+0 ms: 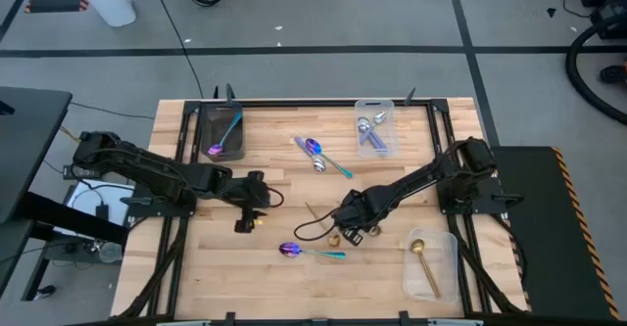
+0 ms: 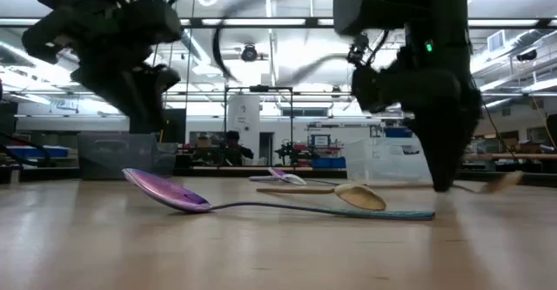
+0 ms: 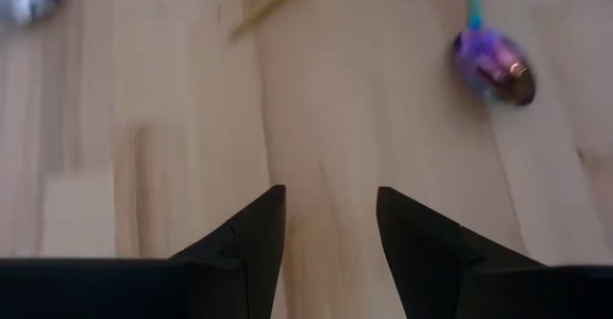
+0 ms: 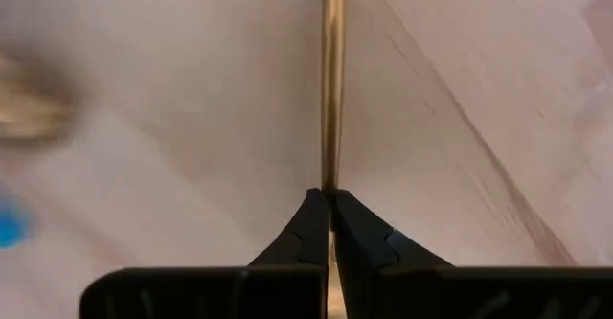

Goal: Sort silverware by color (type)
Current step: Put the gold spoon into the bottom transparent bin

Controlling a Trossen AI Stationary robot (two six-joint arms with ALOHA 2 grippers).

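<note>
The right end effector [image 4: 329, 225] is down at the middle of the bench [image 1: 196, 267], its fingers pinched onto the slim handle of a gold spoon [image 4: 332, 79]. In the right wrist view only that handle shows, running straight away from the fingertips; its bowl is out of that picture, and from above the arm covers most of the spoon. The left end effector [image 3: 330, 225] hovers over bare wood left of centre, fingers parted with nothing between them.

A purple-bowled spoon with a teal handle [image 1: 311, 253] lies on the bench just in front of both arms. Two more spoons [image 1: 320, 156], one purple and teal, the other silver-bowled, lie crossed near the back centre; where their handles overlap is hard to make out. The dark tray [image 1: 204, 135] at the back left holds another purple and teal spoon [image 1: 224, 138]. The clear bin [image 1: 390, 120] at the back right holds silver-bowled spoons [image 1: 370, 132], their number unclear. A second clear bin [image 1: 449, 267] at the front right holds one gold spoon [image 1: 423, 265].
</note>
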